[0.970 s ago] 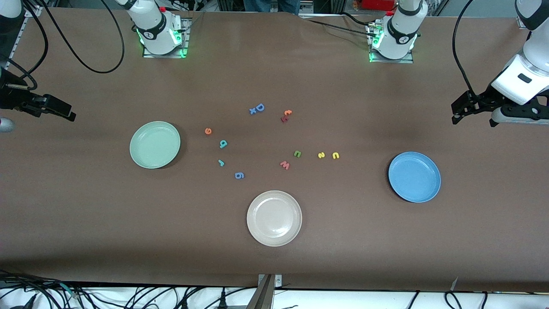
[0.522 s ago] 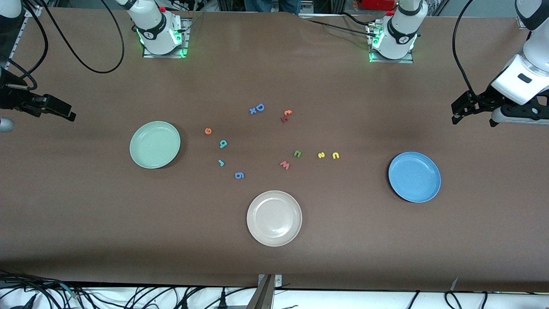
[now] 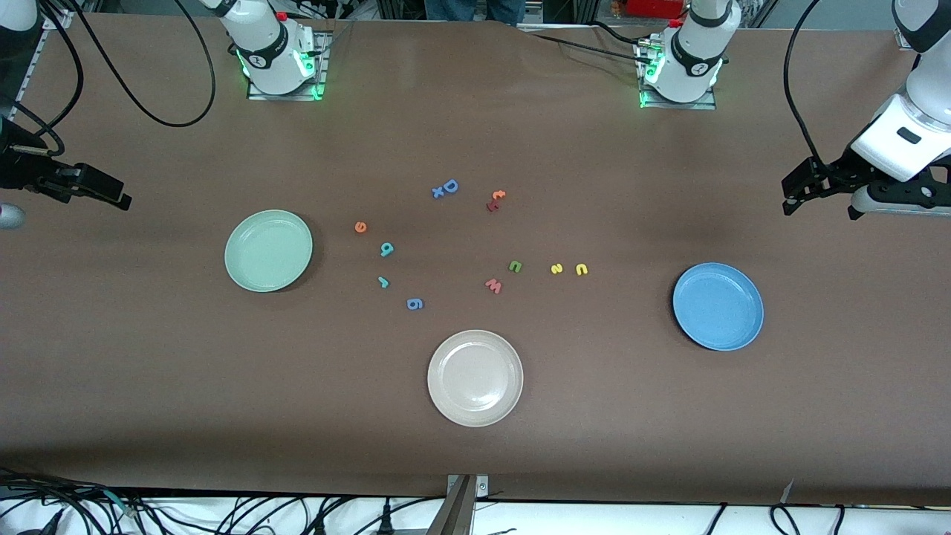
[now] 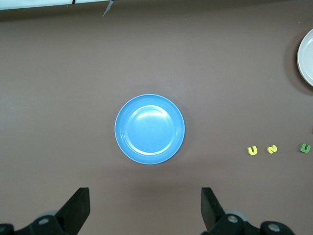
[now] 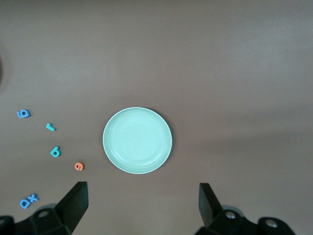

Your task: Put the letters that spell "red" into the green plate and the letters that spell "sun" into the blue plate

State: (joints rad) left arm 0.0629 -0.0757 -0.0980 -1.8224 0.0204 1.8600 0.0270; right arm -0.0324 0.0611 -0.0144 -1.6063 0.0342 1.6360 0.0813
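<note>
The green plate (image 3: 268,250) (image 5: 137,140) lies toward the right arm's end. Beside it lie the orange "e" (image 3: 360,227) (image 5: 79,166), teal "d" (image 3: 386,249) (image 5: 55,152) and small teal "r" (image 3: 383,281) (image 5: 50,127). The blue plate (image 3: 718,305) (image 4: 149,129) lies toward the left arm's end. The green "u" (image 3: 515,265) (image 4: 305,148), yellow "s" (image 3: 556,268) (image 4: 272,149) and yellow "n" (image 3: 581,269) (image 4: 252,150) sit in a row mid-table. My left gripper (image 3: 817,202) (image 4: 145,208) hangs open and empty above the table by the blue plate. My right gripper (image 3: 82,195) (image 5: 143,205) hangs open and empty by the green plate.
A cream-white plate (image 3: 475,377) (image 4: 308,58) lies nearest the front camera at mid-table. Other letters lie loose: a blue "g" (image 3: 414,303), a pinkish "w" (image 3: 493,285), a blue "D" with an "x" (image 3: 446,188) and a red-orange pair (image 3: 495,199).
</note>
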